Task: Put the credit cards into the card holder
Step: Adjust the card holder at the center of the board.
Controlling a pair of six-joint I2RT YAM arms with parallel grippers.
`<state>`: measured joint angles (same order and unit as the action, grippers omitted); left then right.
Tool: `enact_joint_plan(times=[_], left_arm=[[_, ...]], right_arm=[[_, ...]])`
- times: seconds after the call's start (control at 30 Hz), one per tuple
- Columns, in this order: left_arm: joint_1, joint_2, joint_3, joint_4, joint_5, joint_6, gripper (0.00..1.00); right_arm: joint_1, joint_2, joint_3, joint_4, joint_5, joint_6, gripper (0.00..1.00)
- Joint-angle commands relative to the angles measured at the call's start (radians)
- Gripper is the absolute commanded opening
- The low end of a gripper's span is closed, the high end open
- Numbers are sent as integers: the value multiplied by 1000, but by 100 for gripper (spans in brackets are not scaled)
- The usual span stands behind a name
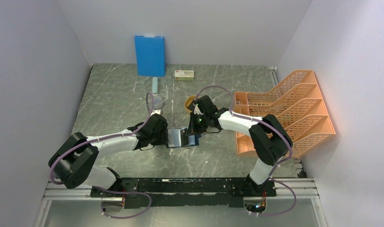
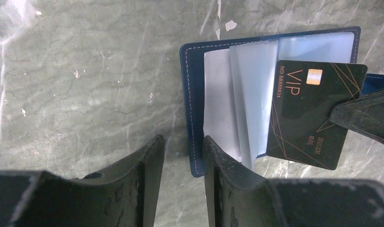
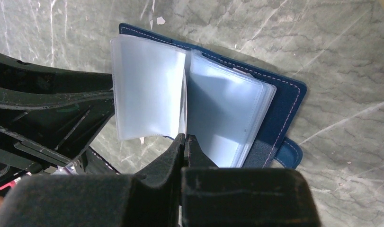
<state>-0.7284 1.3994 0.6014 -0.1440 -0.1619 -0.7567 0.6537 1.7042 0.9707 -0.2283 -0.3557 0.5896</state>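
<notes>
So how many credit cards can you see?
1. A black VIP card is pinched in the right gripper, over the open card holder. More could be tucked inside it or out of view.

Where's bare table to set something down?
Far-left table, between left wall and blue board; near strip between card holder and black rail. Crowded: centre, left gripper and right gripper with VIP card; right side, orange rack.
</notes>
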Motion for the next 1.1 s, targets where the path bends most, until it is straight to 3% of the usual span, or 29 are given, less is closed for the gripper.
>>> enact_joint_plan(times=[0.0,0.53,0.9,1.07], left_arm=[[-3,16,-15,-8,-24,-9,41],[-3,36,-12,-15,-40,-3,35],[-5,158,57,79,53,34,24],[-9,178,102,40,18,9,22]], right_arm=[[-7,25,9,17,-18,-9,0],[-16,52,5,54,-48,16,0],[-16,-111,-219,111,-24,74,0],[-18,-180,-237,92,6,85,0]])
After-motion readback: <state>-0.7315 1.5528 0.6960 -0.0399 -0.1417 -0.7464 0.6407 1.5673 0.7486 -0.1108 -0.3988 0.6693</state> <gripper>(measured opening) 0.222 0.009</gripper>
